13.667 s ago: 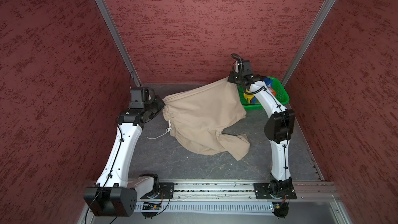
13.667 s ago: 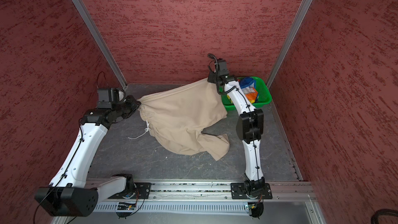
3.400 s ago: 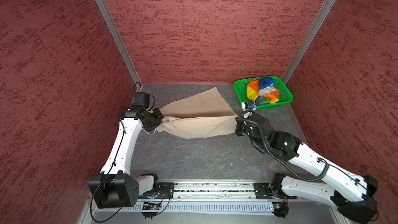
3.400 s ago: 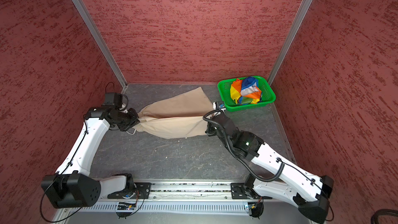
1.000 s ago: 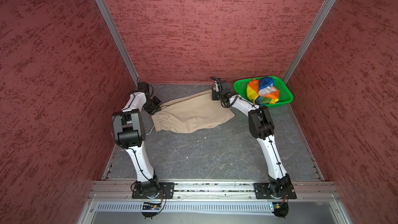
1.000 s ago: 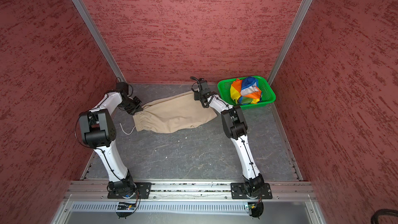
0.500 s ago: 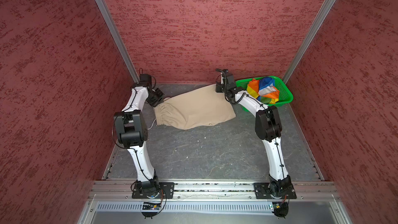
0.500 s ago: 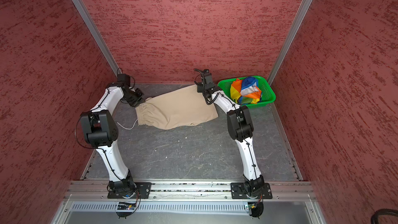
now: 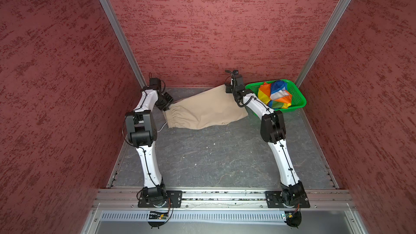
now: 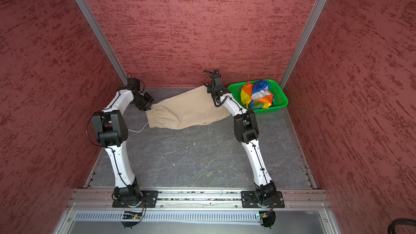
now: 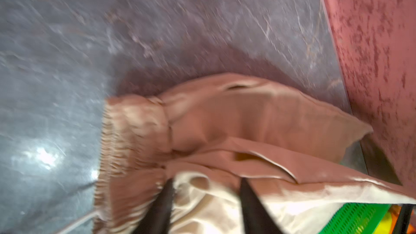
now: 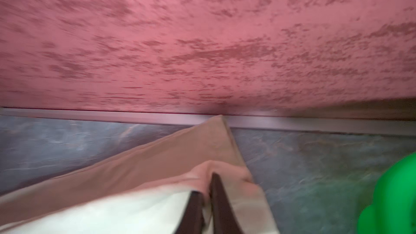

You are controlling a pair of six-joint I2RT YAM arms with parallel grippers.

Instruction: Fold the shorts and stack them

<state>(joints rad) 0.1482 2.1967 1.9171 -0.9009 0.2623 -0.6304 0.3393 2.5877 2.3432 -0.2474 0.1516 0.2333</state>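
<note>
At rear, beige shorts point(image 9: 207, 109), waistband point(image 9: 172, 117) leftward

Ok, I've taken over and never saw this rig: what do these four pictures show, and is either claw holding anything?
Two white jointed robot arms, each ending in a two-fingered claw, stand on a rail at the near edge of a grey table. The two wide pictures are top views from one overhead camera pair; the close-ups come from a camera on each wrist. Plain beige cotton shorts lie folded by the back wall. Shiny rainbow-striped shorts sit bunched in a green perforated plastic basket. The left claw stands open over the beige waistband. The right claw has fingers almost together at a ridge of the beige cloth; whether they grip it, I cannot tell.
</note>
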